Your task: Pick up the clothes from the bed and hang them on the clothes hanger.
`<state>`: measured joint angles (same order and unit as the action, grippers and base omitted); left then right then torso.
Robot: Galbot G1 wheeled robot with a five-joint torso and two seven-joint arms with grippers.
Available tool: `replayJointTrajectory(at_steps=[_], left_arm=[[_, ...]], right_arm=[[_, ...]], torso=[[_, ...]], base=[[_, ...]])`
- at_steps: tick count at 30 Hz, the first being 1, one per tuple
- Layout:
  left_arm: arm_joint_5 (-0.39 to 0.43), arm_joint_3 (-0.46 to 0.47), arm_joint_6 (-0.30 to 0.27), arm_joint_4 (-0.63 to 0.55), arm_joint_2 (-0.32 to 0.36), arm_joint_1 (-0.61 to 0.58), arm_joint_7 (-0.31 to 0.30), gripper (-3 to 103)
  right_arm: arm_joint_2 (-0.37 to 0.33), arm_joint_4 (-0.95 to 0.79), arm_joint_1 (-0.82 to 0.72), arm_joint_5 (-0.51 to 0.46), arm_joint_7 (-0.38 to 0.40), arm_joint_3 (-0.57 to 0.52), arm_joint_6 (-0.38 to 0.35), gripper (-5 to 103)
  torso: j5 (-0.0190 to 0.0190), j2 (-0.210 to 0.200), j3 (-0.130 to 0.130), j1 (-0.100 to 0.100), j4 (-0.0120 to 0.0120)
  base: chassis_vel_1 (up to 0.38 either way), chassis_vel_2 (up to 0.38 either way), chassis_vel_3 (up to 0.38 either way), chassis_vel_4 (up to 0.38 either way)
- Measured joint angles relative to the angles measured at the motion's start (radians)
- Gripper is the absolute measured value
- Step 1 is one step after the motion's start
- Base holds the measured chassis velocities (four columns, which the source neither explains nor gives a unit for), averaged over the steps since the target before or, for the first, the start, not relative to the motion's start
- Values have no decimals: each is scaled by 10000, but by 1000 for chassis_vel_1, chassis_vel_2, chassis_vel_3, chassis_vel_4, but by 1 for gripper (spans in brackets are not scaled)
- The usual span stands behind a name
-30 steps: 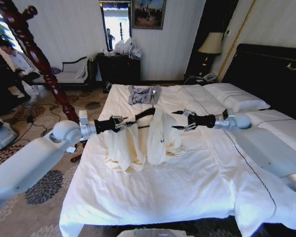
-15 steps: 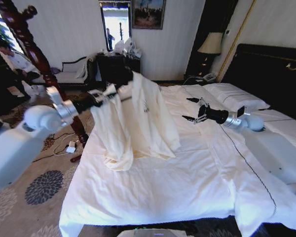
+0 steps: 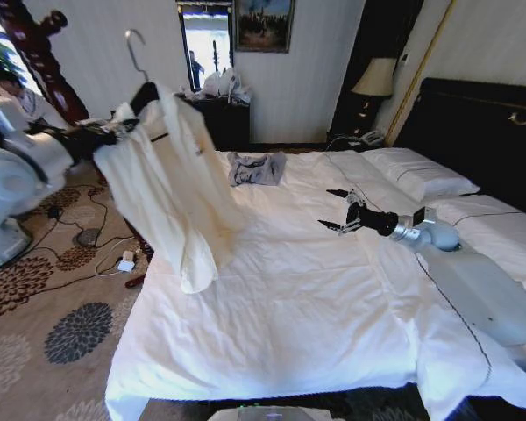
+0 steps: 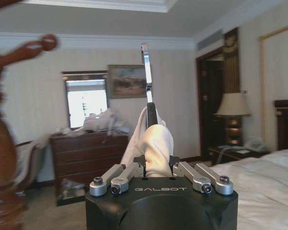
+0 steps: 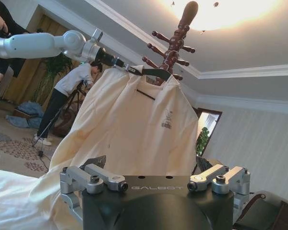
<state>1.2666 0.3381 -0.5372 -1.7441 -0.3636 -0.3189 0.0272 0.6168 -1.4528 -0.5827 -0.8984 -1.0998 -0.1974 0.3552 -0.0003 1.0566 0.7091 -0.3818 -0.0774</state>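
Head view shows the cream, soft-fabric long-sleeved shirt (image 3: 171, 180) draped over the black wide-shouldered coat hanger (image 3: 146, 95) at the upper left of the frame, raised above the floor just beside the left edge of the wide white-sheeted bed (image 3: 298, 307). The hanger's thin silver hook (image 3: 135, 51) points upward. The left hand (image 3: 105, 133) is closed on the hanger's shoulder end through the fabric, with its white arm reaching in from the left edge of the frame. The shirt's sleeves and hem hang freely, the lowest part dangling near the bed's left edge.

Toward the centre right of the frame, the right hand (image 3: 339, 210) hovers well above the white sheet with its dark fingers spread apart and nothing between them. A small folded grey-blue garment (image 3: 256, 167) lies on the sheet near the far end of the bed, well apart from both hands. White pillows (image 3: 416, 171) sit against the tall black headboard (image 3: 482, 132) at the upper right.

Left wrist view looks along the hand (image 4: 156, 178): the cream fabric is bunched between its fingers, and the silver hook (image 4: 146, 72) rises straight up above it. A reddish-brown turned-wood pole stand (image 4: 5, 134) fills the left side of that frame.

Right wrist view shows the open right hand (image 5: 156, 184) in the foreground, and beyond it the shirt (image 5: 129, 129) hanging full-length from the hanger (image 5: 151, 73), with the left arm holding it from the upper left and the wooden stand (image 5: 175, 40) behind.
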Motion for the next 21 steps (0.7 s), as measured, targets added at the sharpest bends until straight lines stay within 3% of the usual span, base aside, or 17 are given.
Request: replayJointTrajectory(at_steps=[9,21], left_arm=[[-206,-624,-311,1107,-14,1575,53,20],[-224,-202,-375,1562,61,1780,121,20]], right_arm=[[11,-67,-256,79,-10,-296,47,100],[-37,-261,-788,182,-3,-847,111,100]], torso=[[3,0,0,-1,-4],[4,0,-1,1,-3]], base=[[0,0,0,0],[0,0,0,0]])
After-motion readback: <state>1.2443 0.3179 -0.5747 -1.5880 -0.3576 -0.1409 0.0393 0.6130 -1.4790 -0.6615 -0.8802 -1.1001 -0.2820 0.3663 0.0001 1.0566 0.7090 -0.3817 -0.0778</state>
